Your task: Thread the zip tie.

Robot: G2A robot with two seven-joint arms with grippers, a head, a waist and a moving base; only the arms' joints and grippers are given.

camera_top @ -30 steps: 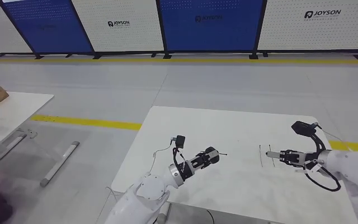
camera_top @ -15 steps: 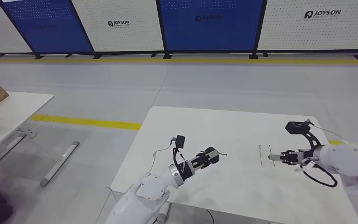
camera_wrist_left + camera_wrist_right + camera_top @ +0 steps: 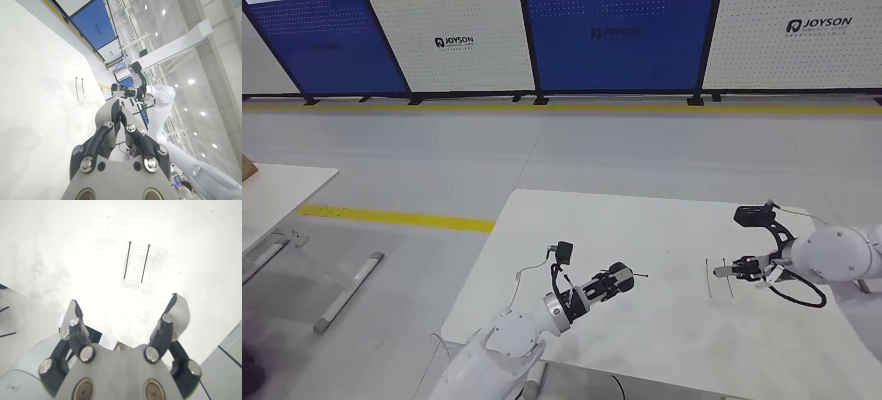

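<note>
Top view: a white, matte table (image 3: 642,220) with rounded corners is seen. Two thin, straight black zip ties (image 3: 708,279) lie side by side and parallel on its right half, apart from each other. The right gripper (image 3: 722,270) is held over them, well above the table. The left gripper (image 3: 627,277) is held low over the middle of the table, well apart from the ties. Compared with a second ago, the right arm's wrist and forearm have swung inward over the table, while its fingertips are found at almost the same spot; the left arm and both ties are unchanged. Left wrist view: the left gripper (image 3: 119,104) is seen with grey metal fingers and ribbed black pads (image 3: 115,113) brought together, a thin black zip tie held between them. The ties (image 3: 77,89) lie farther out on the table (image 3: 28,66), small square heads toward the far edge, and the right gripper (image 3: 114,91) is seen above them. Right wrist view: the right gripper (image 3: 124,300) has its jaws wide apart and empty. Both ties (image 3: 126,260) rest on a clear rectangular sheet (image 3: 158,256), flat on the table (image 3: 56,237), untouched.
</note>
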